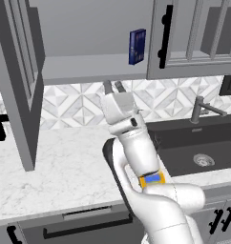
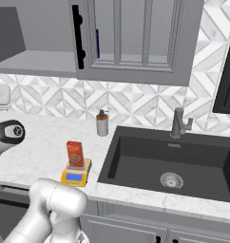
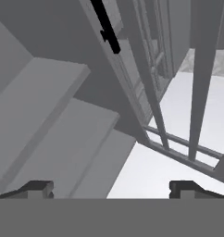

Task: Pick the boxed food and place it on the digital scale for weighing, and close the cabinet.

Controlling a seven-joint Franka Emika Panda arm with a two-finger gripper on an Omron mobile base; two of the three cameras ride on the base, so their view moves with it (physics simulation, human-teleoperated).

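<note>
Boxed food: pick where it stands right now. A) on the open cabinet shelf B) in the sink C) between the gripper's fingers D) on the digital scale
D: in the right base view the boxed food stands upright on the digital scale, on the counter left of the sink.

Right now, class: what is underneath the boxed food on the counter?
The boxed food stands upright on the digital scale. The scale's yellow front and blue display show; most of its weighing plate is covered by the box.
</note>
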